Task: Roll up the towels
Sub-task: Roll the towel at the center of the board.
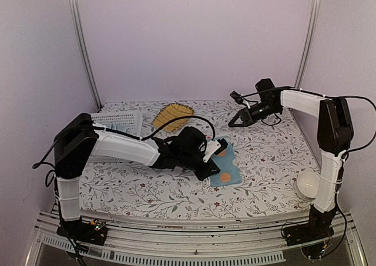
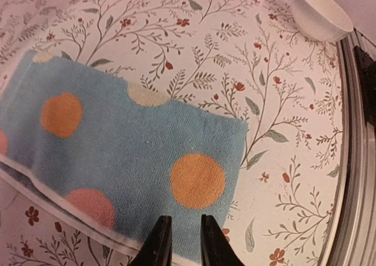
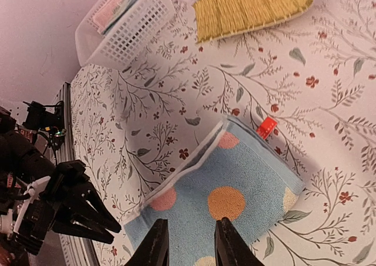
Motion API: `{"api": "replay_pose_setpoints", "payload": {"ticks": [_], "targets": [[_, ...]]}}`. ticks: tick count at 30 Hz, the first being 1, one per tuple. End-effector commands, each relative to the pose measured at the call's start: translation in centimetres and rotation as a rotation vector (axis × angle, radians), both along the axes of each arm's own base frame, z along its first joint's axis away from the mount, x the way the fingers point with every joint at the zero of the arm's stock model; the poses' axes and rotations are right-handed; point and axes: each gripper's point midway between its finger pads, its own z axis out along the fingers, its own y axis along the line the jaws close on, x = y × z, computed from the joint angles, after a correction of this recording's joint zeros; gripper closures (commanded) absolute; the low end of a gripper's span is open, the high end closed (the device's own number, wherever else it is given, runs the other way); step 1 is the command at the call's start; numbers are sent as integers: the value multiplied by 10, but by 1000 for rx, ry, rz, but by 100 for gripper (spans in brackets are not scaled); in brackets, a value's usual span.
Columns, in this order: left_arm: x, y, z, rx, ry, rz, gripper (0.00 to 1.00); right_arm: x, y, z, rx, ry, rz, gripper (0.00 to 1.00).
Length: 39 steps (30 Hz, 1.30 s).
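The printed towel (image 1: pixel 230 166) lies flat on the bench (image 1: pixel 270 160), the left gripper (image 2: pixel 180 235) narrowly apart over its edge, the right gripper (image 3: pixel 189 241) apart and empty above it, and only the right wrist and top external views show its red tag (image 3: pixel 267 127).

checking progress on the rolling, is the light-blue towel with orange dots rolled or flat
Flat, not rolled: the light-blue cloth towel with orange dots lies spread as a flat rectangle on the floral table.
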Motion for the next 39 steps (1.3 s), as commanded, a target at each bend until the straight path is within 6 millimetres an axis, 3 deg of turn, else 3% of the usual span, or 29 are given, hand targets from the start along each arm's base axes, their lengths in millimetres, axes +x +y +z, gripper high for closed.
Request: {"api": "replay_pose_setpoints", "payload": {"ticks": [1, 5, 6, 7, 8, 9, 12, 14, 17, 19, 23, 28, 39], "targets": [[-2, 8, 46, -35, -95, -5, 79, -17, -15, 65, -19, -234, 15, 70], [5, 19, 23, 56, -100, 17, 79, -23, -33, 105, -79, -447, -42, 66], [3, 20, 18, 68, -97, 8, 79, -22, -37, 112, -91, -503, -60, 59], [1, 21, 16, 75, -100, 7, 79, -19, -42, 111, -115, -534, -93, 37], [-1, 22, 15, 75, -110, 5, 78, -16, -49, 107, -137, -535, -129, 8], [-4, 23, 16, 71, -132, -1, 75, -16, -53, 103, -137, -510, -150, 1], [-1, 36, 24, 53, -245, 60, 46, -31, -52, 89, -73, -419, -70, 1], [-1, 42, 28, 33, -291, 58, 41, -47, -48, 85, -45, -443, 15, 2], [-4, 48, 25, 43, -312, 37, 46, -78, -44, 72, -17, -489, 131, 17], [-7, 51, 22, 48, -311, 31, 50, -96, -43, 45, -57, -521, 213, 34], [-11, 56, 18, 32, -278, 51, 51, -128, -37, -15, -196, -520, 367, 54], [-10, 62, 21, -7, -242, 113, 49, -154, -25, -51, -295, -568, 468, 60], [-10, 69, 25, -46, -193, 167, 50, -168, -5, -85, -375, -604, 584, 65]]}}
